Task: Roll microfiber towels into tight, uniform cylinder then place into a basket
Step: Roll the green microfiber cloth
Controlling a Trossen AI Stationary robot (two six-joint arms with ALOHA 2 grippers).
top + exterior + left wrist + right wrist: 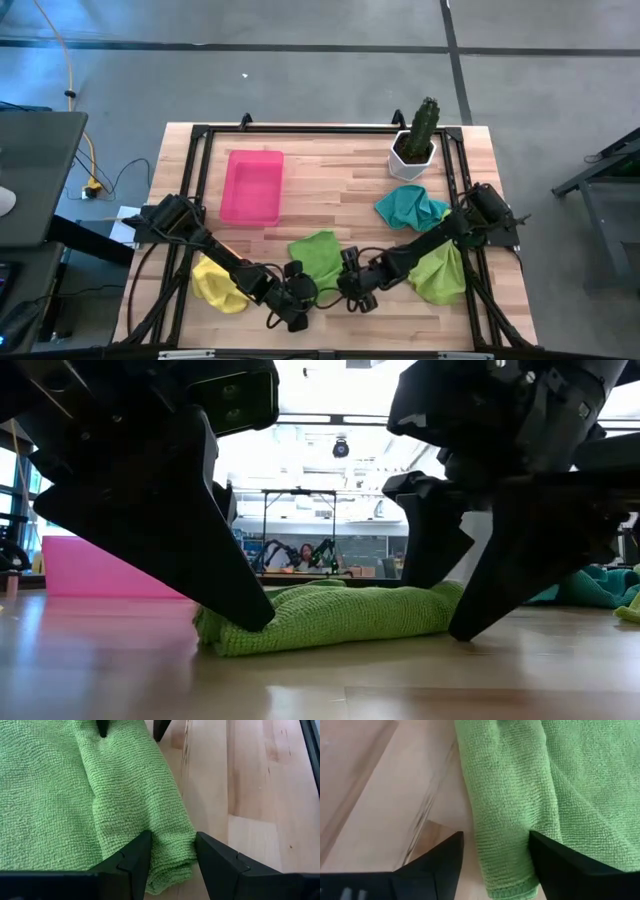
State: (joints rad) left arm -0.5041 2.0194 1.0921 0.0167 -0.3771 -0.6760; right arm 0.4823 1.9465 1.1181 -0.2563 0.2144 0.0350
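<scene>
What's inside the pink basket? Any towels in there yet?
From above, the pink basket looks empty, only its pink floor showing. The yellow, teal and green towels all lie outside on the table. Nothing covers the inside.

Towel point(317, 258) between both hands

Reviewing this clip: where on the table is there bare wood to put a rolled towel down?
Bare wood lies between the pink basket and the cactus pot, and along the front edge. The front centre is crowded: both grippers, left and right, work the green towel.
</scene>
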